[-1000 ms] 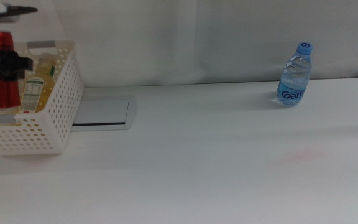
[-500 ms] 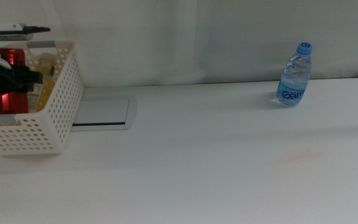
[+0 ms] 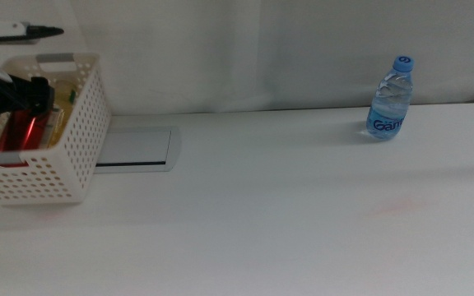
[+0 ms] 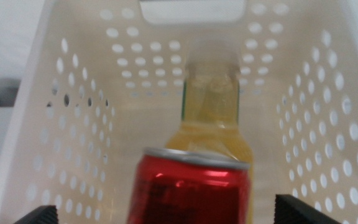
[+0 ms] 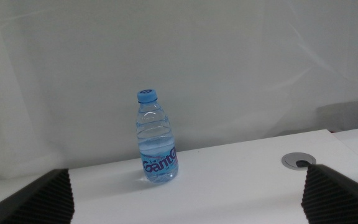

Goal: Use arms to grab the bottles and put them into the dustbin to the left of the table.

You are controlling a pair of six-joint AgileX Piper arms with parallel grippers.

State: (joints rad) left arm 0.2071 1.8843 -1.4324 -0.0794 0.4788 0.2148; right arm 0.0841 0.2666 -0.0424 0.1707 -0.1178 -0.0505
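Note:
My left gripper (image 3: pixel 33 94) hangs over the white perforated dustbin (image 3: pixel 74 156) at the table's left end. Its jaws stand wide apart on either side of the slim red can (image 3: pixel 19 131) without touching it. The can sits low and tilted inside the dustbin. In the left wrist view the can (image 4: pixel 191 186) lies in front of the yellow-juice bottle (image 4: pixel 211 118), both inside the dustbin (image 4: pixel 319 93). The clear water bottle with a blue cap (image 3: pixel 389 99) stands upright at the back right of the table. My right gripper (image 5: pixel 185 202) is open and empty, well short of that bottle (image 5: pixel 156 142), and out of the middle view.
A flat grey panel (image 3: pixel 138 148) is set into the table just right of the dustbin. A round cable hole (image 5: pixel 298 161) sits in the tabletop to the right of the water bottle. A white wall runs behind the table.
My left gripper brought the red can down into the dustbin and opened. The can went from upright above the rim to low and tilted inside. The water bottle has not moved.

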